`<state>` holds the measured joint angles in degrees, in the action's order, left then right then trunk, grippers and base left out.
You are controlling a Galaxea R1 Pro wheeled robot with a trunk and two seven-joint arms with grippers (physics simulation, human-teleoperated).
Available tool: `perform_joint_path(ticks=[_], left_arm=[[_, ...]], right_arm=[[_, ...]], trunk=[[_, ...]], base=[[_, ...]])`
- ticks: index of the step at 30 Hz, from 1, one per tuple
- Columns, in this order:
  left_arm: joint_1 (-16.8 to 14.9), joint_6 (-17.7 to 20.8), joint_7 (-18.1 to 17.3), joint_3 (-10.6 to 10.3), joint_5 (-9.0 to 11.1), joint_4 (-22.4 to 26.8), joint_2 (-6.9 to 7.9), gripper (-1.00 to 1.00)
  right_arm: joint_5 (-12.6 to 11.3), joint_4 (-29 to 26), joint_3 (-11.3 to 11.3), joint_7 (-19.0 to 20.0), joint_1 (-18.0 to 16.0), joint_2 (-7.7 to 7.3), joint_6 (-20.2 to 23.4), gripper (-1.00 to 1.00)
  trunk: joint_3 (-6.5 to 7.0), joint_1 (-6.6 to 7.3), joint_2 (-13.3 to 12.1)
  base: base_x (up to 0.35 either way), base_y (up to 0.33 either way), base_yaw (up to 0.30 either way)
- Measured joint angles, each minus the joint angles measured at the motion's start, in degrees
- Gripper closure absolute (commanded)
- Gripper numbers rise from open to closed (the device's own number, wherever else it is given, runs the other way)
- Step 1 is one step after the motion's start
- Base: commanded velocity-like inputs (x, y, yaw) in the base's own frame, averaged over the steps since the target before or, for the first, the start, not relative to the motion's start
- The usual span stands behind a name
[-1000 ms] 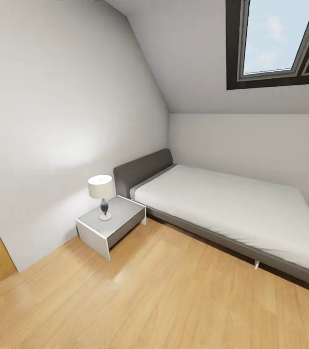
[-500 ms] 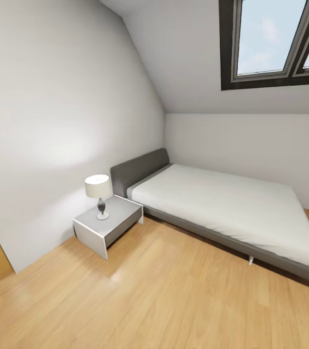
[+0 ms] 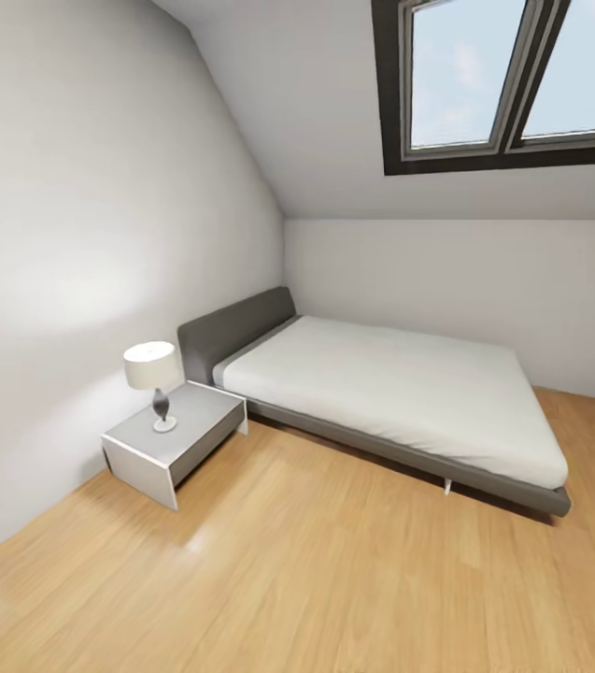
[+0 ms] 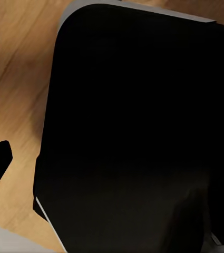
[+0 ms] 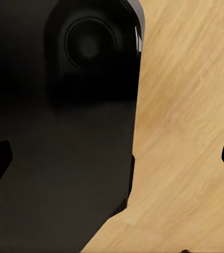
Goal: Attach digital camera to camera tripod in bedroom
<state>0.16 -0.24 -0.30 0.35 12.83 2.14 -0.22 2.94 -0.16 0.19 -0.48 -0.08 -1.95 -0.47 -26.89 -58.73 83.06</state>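
Attic bedroom [image 3: 334, 579]: grey bed [image 3: 381, 393], nightstand [image 3: 171, 439] with lamp [image 3: 152, 369], skylight [image 3: 507, 79], plank floor.

My head camera shows a wood plank floor [image 3: 334, 579] with a soft sheen, matt pale walls [image 3: 82, 234], a bed [image 3: 381, 393] with smooth white cloth and a grey fabric-looking headboard [image 3: 236, 329], and a smooth grey nightstand [image 3: 176, 435].

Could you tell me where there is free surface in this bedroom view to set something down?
The mattress top of the bed is bare from the headboard to its foot. The wood floor in front of it lies open. The nightstand has bare top beside the table lamp.
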Motion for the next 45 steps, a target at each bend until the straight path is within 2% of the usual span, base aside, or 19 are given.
perform_joint_path(ticks=[7,28,45], left_arm=[[0.0,0.0,-0.01,-0.06,0.16,0.0,-0.03,-1.0],[0.0,0.0,0.01,-0.16,0.14,0.0,-0.04,-1.0],[0.0,0.0,0.02,-0.12,0.14,0.0,-0.04,-1.0]], right_arm=[[0.0,0.0,0.01,0.0,0.0,-0.05,0.01,-1.0],[0.0,0.0,0.05,0.0,0.0,-0.07,0.0,-1.0],[0.0,0.0,0.07,0.0,0.0,-0.07,0.0,-1.0]], trunk=[[0.0,0.0,0.0],[0.0,0.0,0.0],[0.0,0.0,0.0]], base=[[0.0,0.115,-0.247],[0.018,0.294,-0.247],[0.002,0.031,-0.247]])
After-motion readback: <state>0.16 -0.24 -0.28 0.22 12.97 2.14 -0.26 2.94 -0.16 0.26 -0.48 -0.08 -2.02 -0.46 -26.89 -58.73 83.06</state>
